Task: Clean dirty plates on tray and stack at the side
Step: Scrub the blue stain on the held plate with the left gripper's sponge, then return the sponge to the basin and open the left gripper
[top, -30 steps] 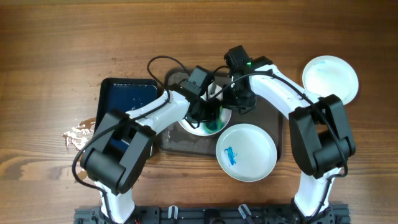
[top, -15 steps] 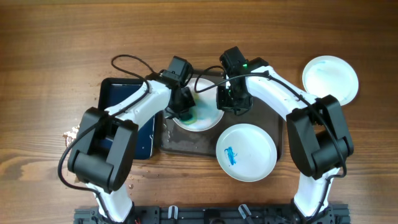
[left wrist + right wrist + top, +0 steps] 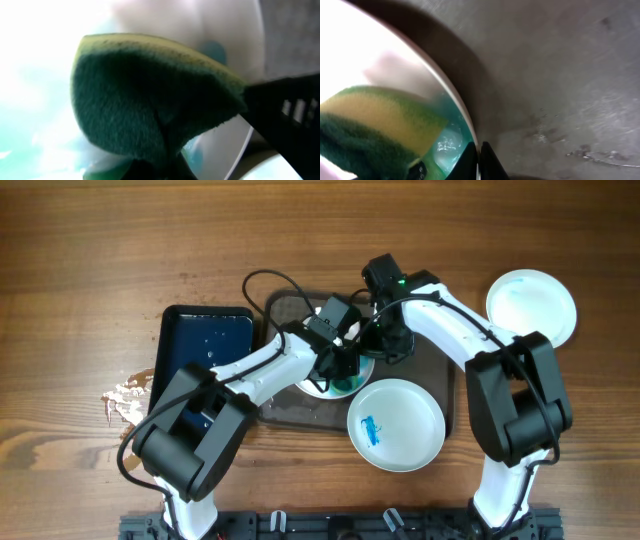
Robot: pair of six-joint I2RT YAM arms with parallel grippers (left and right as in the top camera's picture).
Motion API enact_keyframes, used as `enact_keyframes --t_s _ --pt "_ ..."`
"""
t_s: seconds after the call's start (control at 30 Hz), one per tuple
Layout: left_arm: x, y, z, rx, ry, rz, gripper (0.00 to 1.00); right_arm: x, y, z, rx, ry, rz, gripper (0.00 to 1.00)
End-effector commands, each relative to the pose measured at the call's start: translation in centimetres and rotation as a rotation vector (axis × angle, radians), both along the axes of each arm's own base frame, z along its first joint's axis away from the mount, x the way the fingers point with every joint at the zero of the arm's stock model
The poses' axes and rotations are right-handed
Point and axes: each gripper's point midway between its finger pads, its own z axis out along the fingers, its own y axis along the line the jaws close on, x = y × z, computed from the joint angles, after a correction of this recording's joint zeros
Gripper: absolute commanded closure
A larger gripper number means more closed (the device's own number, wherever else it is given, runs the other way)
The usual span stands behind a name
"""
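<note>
A white plate [image 3: 308,387] lies on the dark grey tray [image 3: 440,370], wet with blue-green smear. My left gripper [image 3: 343,368] is shut on the green-yellow sponge [image 3: 150,95], which presses flat on that plate [image 3: 40,60]. My right gripper [image 3: 379,350] is shut on the plate's right rim [image 3: 470,135], one finger on each side. The sponge [image 3: 375,125] also shows in the right wrist view, beside the bare tray [image 3: 560,75]. A second plate [image 3: 396,424] with a blue smear overlaps the tray's front edge. A third, clean plate [image 3: 531,305] sits on the table at the far right.
A narrow black tray [image 3: 205,340] holding water stands left of the grey tray. A pale spill patch [image 3: 125,395] marks the wood at the far left. Both arms cross over the grey tray's middle, with a cable looping above the left one.
The left gripper swept the sponge to the plate's left side, then back to its right side. The right gripper kept its hold on the rim.
</note>
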Motion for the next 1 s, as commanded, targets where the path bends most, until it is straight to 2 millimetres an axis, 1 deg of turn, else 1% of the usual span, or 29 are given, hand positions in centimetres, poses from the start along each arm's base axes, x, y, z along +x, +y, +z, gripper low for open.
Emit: enact_keyframes --t_s 0.0,0.03,0.07,0.1,0.13,0.17,0.2,0.23,0.27,0.33,0.37,0.43,0.5,0.53,0.63,0.7,0.73,0.77,0.8,0.87,0.9,0.97 --pt "-4.4 -3.1 -1.8 -0.149 0.192 -0.076 0.96 -0.3 1.5 -0.2 0.038 0.007 0.022 0.95" --pt "-3.4 -2.7 -1.8 -0.147 0.176 -0.041 0.96 -0.4 1.5 -0.2 0.038 0.007 0.022 0.96" --pt "-1.6 -1.1 -2.3 -0.097 0.144 0.054 0.96 -0.4 1.5 -0.2 0.037 0.008 0.022 0.95" --pt "-0.3 0.3 -2.6 -0.059 0.120 0.117 0.96 -0.4 1.5 -0.2 0.037 0.010 0.021 0.95" --pt "1.3 2.3 -3.0 -0.009 0.087 0.198 0.96 -0.4 1.5 -0.2 0.036 0.010 0.022 0.95" --pt "2.9 4.8 -3.2 0.043 0.059 0.289 0.96 -0.5 1.5 -0.2 0.035 0.012 0.022 0.96" --pt "4.0 6.6 -3.3 0.075 0.043 0.357 0.96 -0.5 1.5 -0.2 0.035 0.013 0.022 0.95" --pt "4.9 8.2 -3.4 0.105 0.025 0.411 0.96 -0.5 1.4 -0.2 0.034 0.014 0.023 0.96" --pt "6.0 11.0 -3.4 0.163 0.006 0.498 0.96 -0.6 1.4 -0.2 0.033 0.016 0.025 0.95" --pt "6.7 14.1 -2.8 0.249 -0.040 0.562 0.96 -0.7 1.4 -0.2 0.032 0.018 0.033 0.95" --pt "6.9 15.3 -2.2 0.292 -0.066 0.583 0.96 -0.7 1.4 -0.2 0.032 0.017 0.037 0.96" --pt "6.7 16.3 -1.2 0.340 -0.088 0.584 0.96 -0.6 1.4 -0.2 0.033 0.016 0.038 0.95" --pt "5.5 17.1 -0.2 0.380 -0.073 0.579 0.96 -0.6 1.4 -0.2 0.033 0.015 0.037 0.95" --pt "5.1 17.1 0.3 0.383 -0.069 0.548 0.96 -0.6 1.4 -0.2 0.034 0.014 0.038 0.95" --pt "4.3 15.4 2.6 0.336 -0.092 0.402 0.96 -0.6 1.4 -0.2 0.033 0.016 0.040 0.95" --pt "3.6 13.6 5.1 0.266 -0.122 0.334 0.96 -0.6 1.4 -0.2 0.033 0.016 0.040 0.95" --pt "3.1 13.0 6.7 0.232 -0.136 0.320 0.96 -0.6 1.4 -0.2 0.033 0.016 0.040 0.95" --pt "2.8 13.0 7.6 0.223 -0.147 0.319 0.96 -0.6 1.4 -0.2 0.033 0.016 0.040 0.95" --pt "2.3 13.3 9.0 0.214 -0.160 0.324 0.96 -0.6 1.4 -0.2 0.033 0.015 0.040 0.96" --pt "1.4 14.7 10.5 0.215 -0.160 0.348 0.96 -0.6 1.4 -0.2 0.033 0.015 0.040 0.95" --pt "0.9 16.0 10.9 0.229 -0.141 0.373 0.96 -0.6 1.4 -0.2 0.033 0.014 0.040 0.95" --pt "0.4 18.4 10.4 0.274 -0.090 0.426 0.96 -0.6 1.4 -0.2 0.034 0.012 0.040 0.95"
